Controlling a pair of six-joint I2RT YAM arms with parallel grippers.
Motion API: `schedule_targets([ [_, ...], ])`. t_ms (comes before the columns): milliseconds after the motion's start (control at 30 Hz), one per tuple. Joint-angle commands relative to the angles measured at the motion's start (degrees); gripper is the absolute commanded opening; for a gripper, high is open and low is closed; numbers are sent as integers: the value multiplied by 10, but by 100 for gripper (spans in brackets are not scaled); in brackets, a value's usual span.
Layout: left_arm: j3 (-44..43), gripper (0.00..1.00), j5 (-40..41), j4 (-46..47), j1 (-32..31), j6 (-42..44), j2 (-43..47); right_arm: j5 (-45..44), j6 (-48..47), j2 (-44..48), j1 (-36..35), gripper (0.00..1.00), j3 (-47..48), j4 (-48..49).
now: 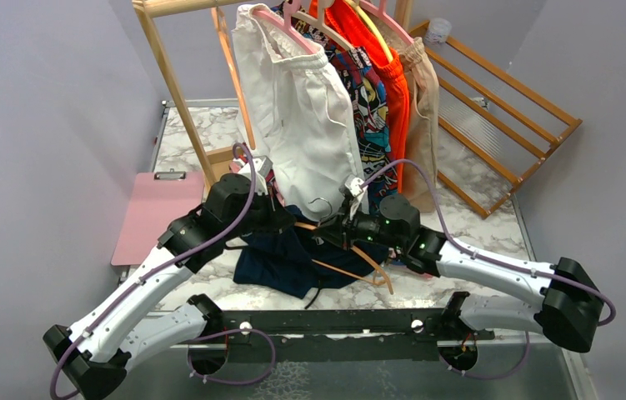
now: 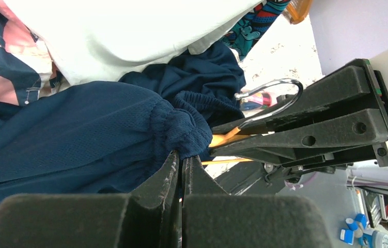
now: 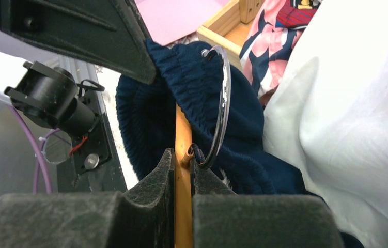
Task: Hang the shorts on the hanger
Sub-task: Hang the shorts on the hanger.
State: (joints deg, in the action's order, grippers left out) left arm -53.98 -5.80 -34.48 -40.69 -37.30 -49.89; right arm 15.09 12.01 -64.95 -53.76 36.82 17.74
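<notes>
A robot lab booth: bare lilac walls box a marble table, a clothes rack beyond the left claw.

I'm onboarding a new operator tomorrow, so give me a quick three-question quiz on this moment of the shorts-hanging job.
1. True or false: the right tool is shut on the hanger at its wooden neck, just below the metal hook.
2. What does the left tool pinch? A) an orange garment B) the waistband of the navy shorts C) a pink clipboard
3. Fill in: the large hanging garment right behind both tools is ___ in colour.

Key: 1 true; 2 B; 3 white.
</notes>
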Motion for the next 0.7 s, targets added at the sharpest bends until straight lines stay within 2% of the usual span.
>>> schedule_targets([
  [0, -19, 0, -34, 14, -1, -15, 12, -6, 28, -17, -13, 1, 14, 111],
  [267, -15, 0, -32, 14, -1, -16, 16, -90, 4, -30, -62, 1, 2, 186],
  [667, -30, 0, -91, 27, -1, -30, 8, -133, 27, -63, -78, 1, -16, 291],
])
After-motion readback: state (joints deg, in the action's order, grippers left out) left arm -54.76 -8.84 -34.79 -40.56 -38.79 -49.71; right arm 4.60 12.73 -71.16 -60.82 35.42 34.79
